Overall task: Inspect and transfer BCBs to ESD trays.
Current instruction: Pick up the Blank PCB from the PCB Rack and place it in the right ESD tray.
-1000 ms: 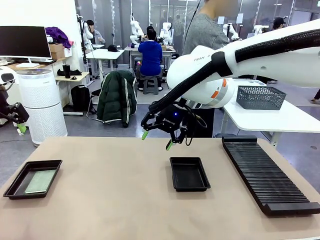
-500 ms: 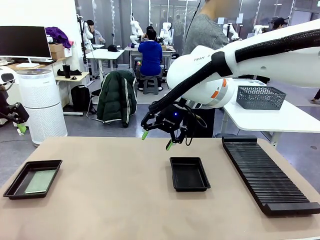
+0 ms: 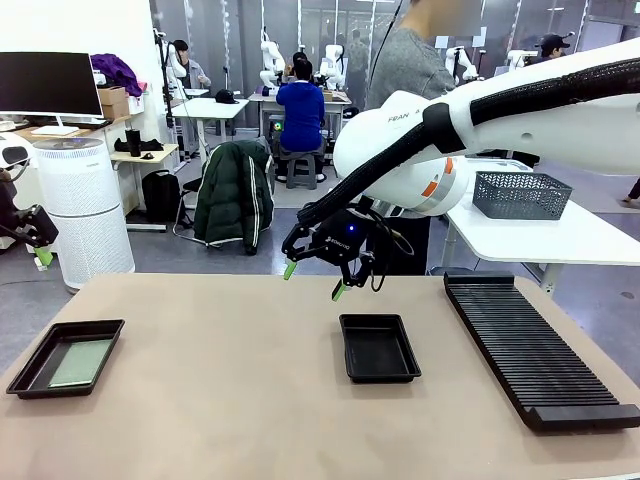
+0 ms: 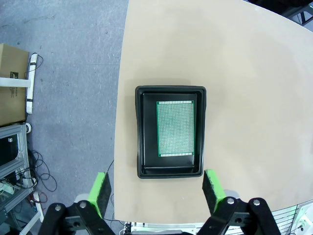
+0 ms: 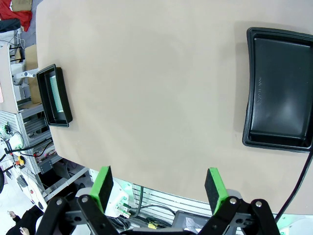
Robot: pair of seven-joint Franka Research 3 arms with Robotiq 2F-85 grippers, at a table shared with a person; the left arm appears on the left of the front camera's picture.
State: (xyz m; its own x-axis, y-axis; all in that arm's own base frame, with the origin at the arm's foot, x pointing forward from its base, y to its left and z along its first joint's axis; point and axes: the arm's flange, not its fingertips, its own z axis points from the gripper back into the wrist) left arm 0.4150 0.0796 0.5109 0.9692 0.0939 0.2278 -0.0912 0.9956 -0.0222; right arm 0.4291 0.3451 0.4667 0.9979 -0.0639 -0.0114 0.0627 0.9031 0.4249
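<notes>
Above the table, toward its far edge, the right gripper hangs spread wide and empty, just beyond the middle tray. Over the left end the left gripper is likewise spread, gripping nothing; beneath it a BCB lies flat inside the left tray. Rightward lies a rack.

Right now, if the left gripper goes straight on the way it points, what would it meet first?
Probably the green BCB lying in the black ESD tray, or that tray's floor beside it; depth is unclear.
</notes>
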